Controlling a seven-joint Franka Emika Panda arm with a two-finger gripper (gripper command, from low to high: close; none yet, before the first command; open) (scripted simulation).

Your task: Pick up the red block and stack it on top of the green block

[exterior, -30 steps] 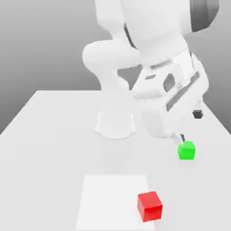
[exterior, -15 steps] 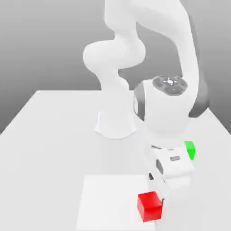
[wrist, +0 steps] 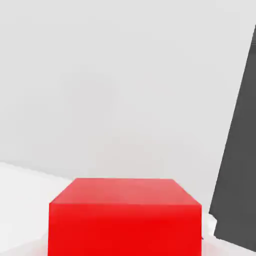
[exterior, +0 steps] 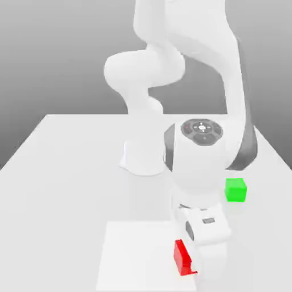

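Note:
The red block (exterior: 182, 256) lies on a paler white patch near the table's front, half covered by my hand in the exterior view. My gripper (exterior: 198, 263) has come straight down over it and is shut on the red block. In the hand view the red block (wrist: 125, 215) sits very close, and the dark floor shows beyond the table's edge at the right. The green block (exterior: 235, 189) rests on the table toward the exterior view's right, farther back than the red block and apart from my hand.
The arm's white base (exterior: 146, 158) stands at the middle of the table (exterior: 63, 171), behind both blocks. The pale square patch (exterior: 134, 254) reaches the table's front edge. Open table surface stretches across the exterior view's left.
The hand swung from beside the green block to the red block, then dropped lower over it. The fingers went from open to shut around the red block.

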